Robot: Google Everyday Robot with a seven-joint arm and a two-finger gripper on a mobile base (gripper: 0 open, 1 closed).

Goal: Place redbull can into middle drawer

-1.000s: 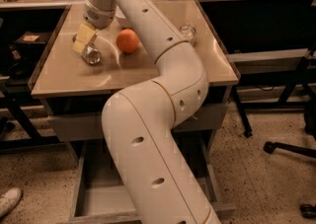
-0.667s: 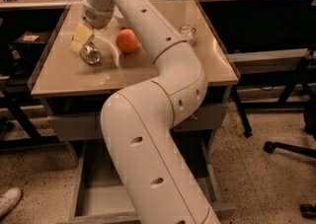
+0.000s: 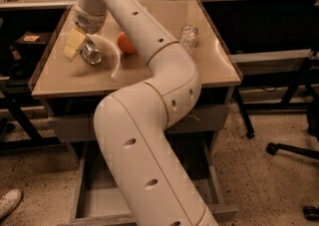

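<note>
My gripper [image 3: 76, 45] is down at the left rear of the surface [image 3: 209, 68], right against the redbull can [image 3: 91, 54]. The can is tilted with its shiny end facing the camera, and it touches the gripper's pale yellow pad. I am not clamped on it, only set beside it, with my gripper open. The orange [image 3: 125, 44] sits just to the can's right, and the clear plastic bottle [image 3: 188, 35] lies well apart, further right.

The middle drawer [image 3: 97, 196] is pulled out below the surface's front edge. Its flat bottom shows to the left of my arm [image 3: 164, 85], which hides much of the right side.

I judge the step in hand to be securing the can and getting it clear. To do that well I should have a firm hold across the can's body before rising. Then I lift straight up — no sideways drag that might nudge the orange — and bring it forward over the front edge. I should lower it well inside the drawer's walls and release it close to the bottom so it doesn't roll.
</note>
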